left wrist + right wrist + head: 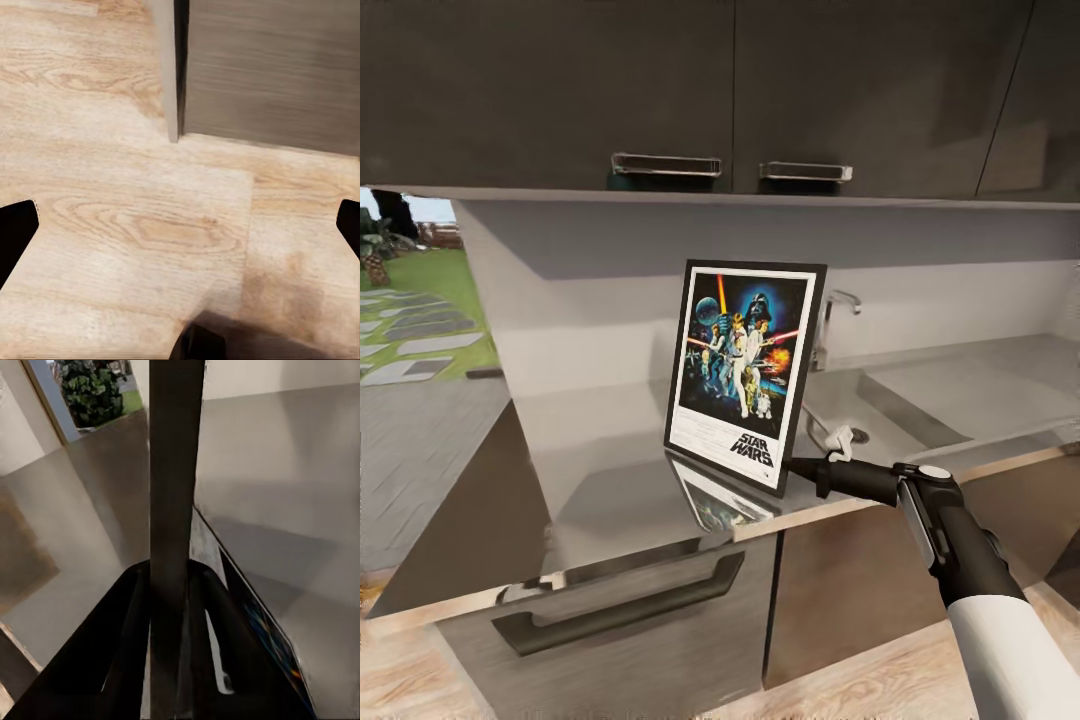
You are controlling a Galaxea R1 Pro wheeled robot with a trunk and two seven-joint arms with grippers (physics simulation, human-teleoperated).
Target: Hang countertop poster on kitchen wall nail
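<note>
The poster (745,370) stands upright on the kitchen countertop (600,460), close to its pale front edge, its picture mirrored in the glossy top. My right gripper (795,467) is at the poster's lower right corner. In the right wrist view the frame's dark edge (176,472) runs straight between the black fingers (127,615), which are shut on it. My left gripper (180,225) hangs open over the wood floor, with nothing between its widely spread fingertips (15,232). The wall nails are out of view.
A steel sink (900,405) with a faucet (830,325) lies just right of the poster. Dark upper cabinets (660,90) overhang the worktop. Below the counter is a drawer with a long handle (620,610). A doorway to a garden (420,310) opens on the left.
</note>
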